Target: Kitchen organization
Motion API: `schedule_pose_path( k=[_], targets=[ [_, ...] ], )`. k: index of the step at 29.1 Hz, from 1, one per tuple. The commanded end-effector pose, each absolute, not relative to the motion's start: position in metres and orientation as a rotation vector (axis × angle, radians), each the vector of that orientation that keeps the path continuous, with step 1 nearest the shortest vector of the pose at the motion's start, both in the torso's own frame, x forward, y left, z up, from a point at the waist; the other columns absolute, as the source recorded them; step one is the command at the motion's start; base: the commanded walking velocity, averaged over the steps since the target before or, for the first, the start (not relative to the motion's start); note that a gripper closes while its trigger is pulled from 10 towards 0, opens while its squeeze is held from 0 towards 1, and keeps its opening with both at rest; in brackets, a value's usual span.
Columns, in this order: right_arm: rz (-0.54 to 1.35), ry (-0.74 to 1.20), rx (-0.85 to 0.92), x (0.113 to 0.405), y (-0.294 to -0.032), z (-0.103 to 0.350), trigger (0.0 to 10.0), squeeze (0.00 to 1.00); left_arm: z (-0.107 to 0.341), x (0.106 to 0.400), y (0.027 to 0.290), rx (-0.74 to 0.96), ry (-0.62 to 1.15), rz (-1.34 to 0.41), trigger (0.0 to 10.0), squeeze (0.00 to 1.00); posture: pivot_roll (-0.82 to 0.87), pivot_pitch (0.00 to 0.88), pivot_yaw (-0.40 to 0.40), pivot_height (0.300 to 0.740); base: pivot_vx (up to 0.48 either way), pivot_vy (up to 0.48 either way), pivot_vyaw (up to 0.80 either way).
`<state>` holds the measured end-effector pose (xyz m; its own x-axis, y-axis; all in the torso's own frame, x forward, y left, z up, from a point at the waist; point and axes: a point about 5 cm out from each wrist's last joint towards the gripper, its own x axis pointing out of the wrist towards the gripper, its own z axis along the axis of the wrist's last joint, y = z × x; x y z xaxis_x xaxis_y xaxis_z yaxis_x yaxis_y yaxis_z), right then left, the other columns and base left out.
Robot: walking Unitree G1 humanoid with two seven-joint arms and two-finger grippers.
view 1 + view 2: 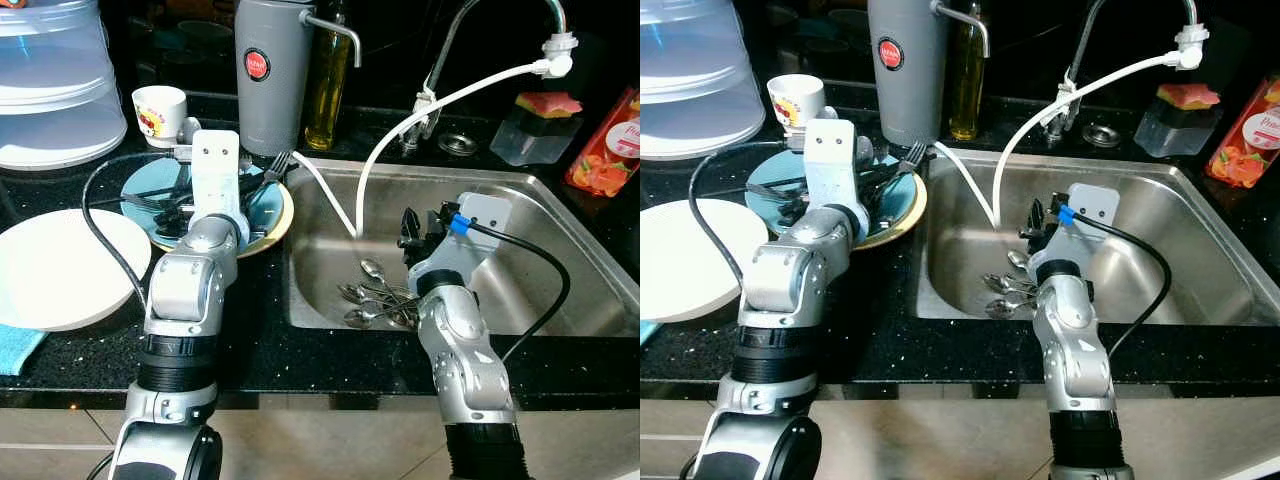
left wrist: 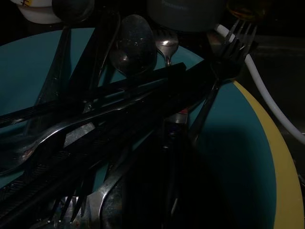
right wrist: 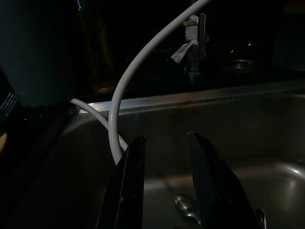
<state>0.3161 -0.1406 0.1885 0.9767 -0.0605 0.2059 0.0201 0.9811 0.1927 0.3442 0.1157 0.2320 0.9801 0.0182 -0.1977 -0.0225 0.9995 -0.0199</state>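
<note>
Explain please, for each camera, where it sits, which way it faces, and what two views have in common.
Left eye view: on the head, looking down at counter and sink; both silver arms show.
Right eye view: same head, same scene, slightly shifted.
Left wrist view: on the left arm, facing cutlery on the teal plate.
Right wrist view: along the right gripper, fingers apart, facing the sink.
Shared: white hose, also in the eye views.

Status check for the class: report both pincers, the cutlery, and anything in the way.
Left pincer over cutlery on teal plate. Right pincer open above spoons in sink. White hose beside it.
</note>
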Motion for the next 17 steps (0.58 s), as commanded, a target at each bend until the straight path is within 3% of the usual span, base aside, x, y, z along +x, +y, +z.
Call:
schedule_pose_path(
  k=[1, 9, 10, 12, 13, 17],
  targets=[
    [-0.050, -0.218, 0.191, 0.315, -0.143, 0.189, 10.0, 0.00, 0.222, 0.343, 0.111, -0.026, 0.251, 0.009, 0.0, 0.00, 0.20, 0.019, -0.091, 0.740, 0.000, 0.000, 0.00],
    [-0.051, -0.216, 0.192, 0.314, -0.142, 0.189, 10.0, 0.00, 0.235, 0.344, 0.110, 0.001, 0.160, -0.005, 0.0, 0.00, 0.20, 0.024, -0.091, 0.740, 0.000, 0.000, 0.00],
    [-0.051, -0.216, 0.192, 0.314, -0.142, 0.189, 10.0, 0.00, 0.241, 0.344, 0.108, 0.001, 0.126, -0.019, 10.0, 0.00, 0.20, 0.025, -0.092, 0.740, 0.000, 0.000, 0.00],
    [-0.051, -0.215, 0.192, 0.314, -0.143, 0.189, 10.0, 0.00, 0.245, 0.343, 0.107, 0.000, 0.104, -0.027, 10.0, 0.00, 0.20, 0.025, -0.092, 0.740, 0.000, 0.000, 0.00],
    [-0.051, -0.215, 0.192, 0.314, -0.143, 0.189, 10.0, 0.00, 0.252, 0.342, 0.105, -0.009, 0.074, -0.018, 10.0, 1.00, 0.21, 0.027, -0.091, 0.740, 0.000, 0.000, 0.00],
    [-0.051, -0.214, 0.193, 0.314, -0.142, 0.188, 10.0, 0.00, 0.251, 0.339, 0.106, -0.038, 0.099, 0.018, 10.0, 1.00, 0.21, 0.028, -0.089, 0.740, 0.000, 0.000, 0.00]
  ],
)
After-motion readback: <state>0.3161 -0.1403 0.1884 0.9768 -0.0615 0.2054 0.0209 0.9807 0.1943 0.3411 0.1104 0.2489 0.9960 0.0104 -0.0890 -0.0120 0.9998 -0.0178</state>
